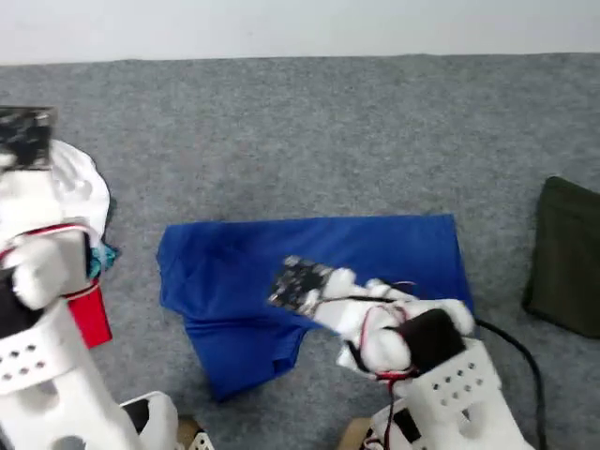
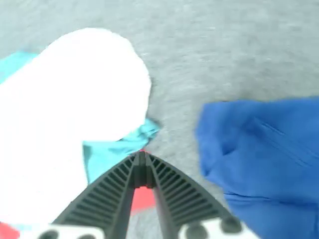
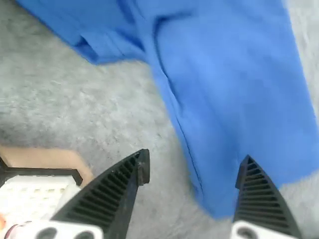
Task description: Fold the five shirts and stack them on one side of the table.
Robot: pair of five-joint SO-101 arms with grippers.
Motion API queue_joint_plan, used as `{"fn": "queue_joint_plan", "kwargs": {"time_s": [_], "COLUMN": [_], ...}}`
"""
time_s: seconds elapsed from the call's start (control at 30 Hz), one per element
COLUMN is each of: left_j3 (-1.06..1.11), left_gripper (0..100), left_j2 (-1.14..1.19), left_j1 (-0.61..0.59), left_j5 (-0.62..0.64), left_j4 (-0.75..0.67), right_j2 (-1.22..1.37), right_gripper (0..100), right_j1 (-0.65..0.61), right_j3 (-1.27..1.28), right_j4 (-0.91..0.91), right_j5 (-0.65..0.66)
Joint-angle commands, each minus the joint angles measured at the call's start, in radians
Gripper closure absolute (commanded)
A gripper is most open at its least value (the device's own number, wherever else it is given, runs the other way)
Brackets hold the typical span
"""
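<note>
While the blue shirt [image 1: 309, 272] lies mid-way on the worktop [image 1: 328, 122], long axis side to side, the right pincer [image 3: 194, 159] hangs jaws apart over its near edge, the closer arm; the left pincer [image 2: 141, 158], jaws together, sits above the white shirt [image 2: 75, 99].

I count five shirts: one blue shirt [image 1: 309, 272], one white shirt [image 1: 82, 187], one teal shirt [image 2: 115, 149], one red shirt [image 1: 90, 317], one dark green shirt [image 1: 567, 258]. My feeds show two grippers, the left gripper [image 2: 142, 160] and the right gripper [image 3: 193, 169], over one table [image 1: 328, 122].
</note>
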Motion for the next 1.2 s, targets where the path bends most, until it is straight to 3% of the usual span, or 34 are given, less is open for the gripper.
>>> {"fn": "queue_joint_plan", "kwargs": {"time_s": [0.0,0.2,0.4,0.63,1.17], "left_j3": [0.025,0.102,0.183,0.225,0.228], "left_gripper": [100,100,100,100,100], "left_j2": [-0.054,-0.086,-0.097,-0.097,-0.089], "left_j1": [-0.129,-0.322,-0.47,-0.522,-0.523], "left_j5": [0.014,0.012,0.012,-0.011,-0.037], "left_j4": [-0.014,-0.032,-0.11,-0.129,-0.143], "right_j2": [0.12,0.295,0.483,0.668,0.839], "right_gripper": [72.2,71.9,71.8,71.8,72.1], "right_j1": [-0.125,-0.348,-0.41,-0.41,-0.407], "right_j3": [-0.002,-0.021,-0.017,-0.023,-0.025], "right_j4": [-0.082,-0.216,-0.39,-0.501,-0.582], "right_j5": [-0.054,-0.12,-0.068,0.012,0.017]}}
